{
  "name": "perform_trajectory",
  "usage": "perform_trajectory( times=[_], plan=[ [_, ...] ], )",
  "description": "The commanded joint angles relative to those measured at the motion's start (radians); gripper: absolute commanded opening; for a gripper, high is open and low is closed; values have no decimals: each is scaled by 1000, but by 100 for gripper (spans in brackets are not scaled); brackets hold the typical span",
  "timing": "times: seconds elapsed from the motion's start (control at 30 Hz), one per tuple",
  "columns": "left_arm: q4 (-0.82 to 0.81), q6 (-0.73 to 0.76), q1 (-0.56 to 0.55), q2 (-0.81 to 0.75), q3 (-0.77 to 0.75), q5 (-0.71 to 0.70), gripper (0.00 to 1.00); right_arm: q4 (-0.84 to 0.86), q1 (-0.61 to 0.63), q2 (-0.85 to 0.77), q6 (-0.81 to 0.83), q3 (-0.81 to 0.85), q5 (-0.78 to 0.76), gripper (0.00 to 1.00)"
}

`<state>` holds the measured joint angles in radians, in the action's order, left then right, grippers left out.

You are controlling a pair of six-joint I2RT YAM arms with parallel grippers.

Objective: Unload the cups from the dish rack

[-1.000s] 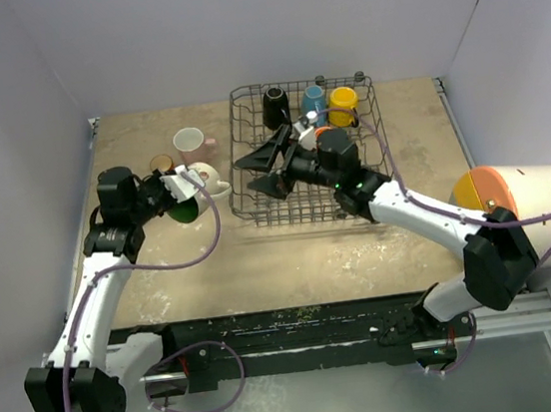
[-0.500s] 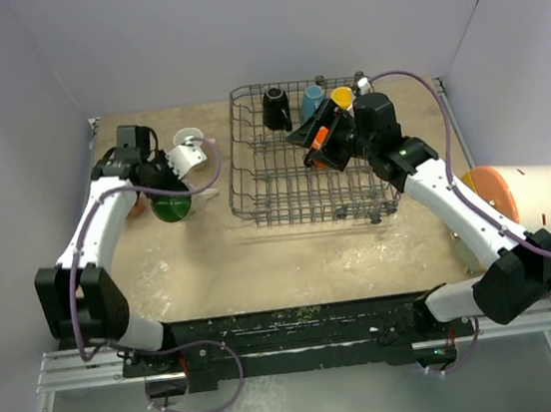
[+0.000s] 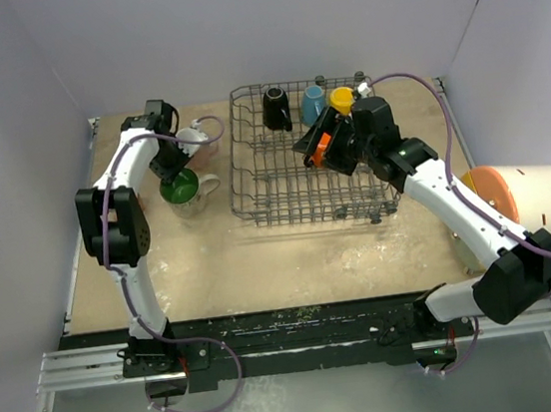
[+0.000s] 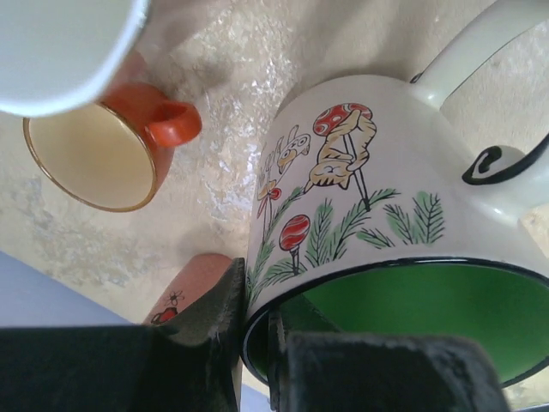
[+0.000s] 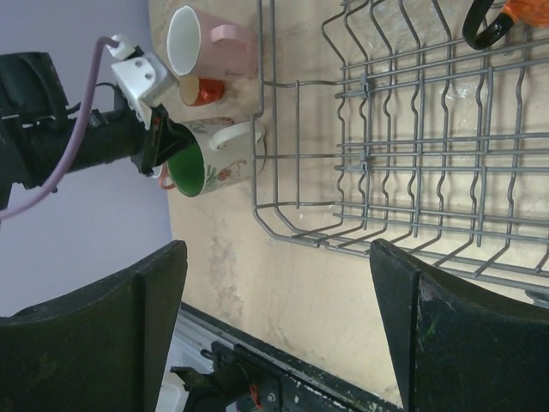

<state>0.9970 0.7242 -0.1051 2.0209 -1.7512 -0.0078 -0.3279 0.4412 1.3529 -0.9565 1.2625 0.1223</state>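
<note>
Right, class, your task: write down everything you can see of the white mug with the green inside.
The white mug looks like glossy ceramic: green inside, dark rim, white handle, sides painted with a cartoon figure, red balls and green sprigs. It stands mouth up, apparently resting on the table just left of the dish rack, handle toward it. The left claw pinches its rim, one finger inside, one outside. An orange mug sits nearby, not touching.

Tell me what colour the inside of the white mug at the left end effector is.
Green inside the white mug, clearest in the left wrist view.
</note>
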Motion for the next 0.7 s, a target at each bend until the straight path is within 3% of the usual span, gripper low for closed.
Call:
perform_trajectory(
  times=[0.0,0.33,0.67],
  plan=[
    [53,-142,-13,35,-149,33,0,19,-11,-31,29,-12,-20,89],
    [-12,-251,-14,79,-165,39,0,-86,-16,70,111,73,-176,91],
    [-44,-408,-12,36,-133,87,33,-138,-15,302,139,225,-415,94]
  ],
)
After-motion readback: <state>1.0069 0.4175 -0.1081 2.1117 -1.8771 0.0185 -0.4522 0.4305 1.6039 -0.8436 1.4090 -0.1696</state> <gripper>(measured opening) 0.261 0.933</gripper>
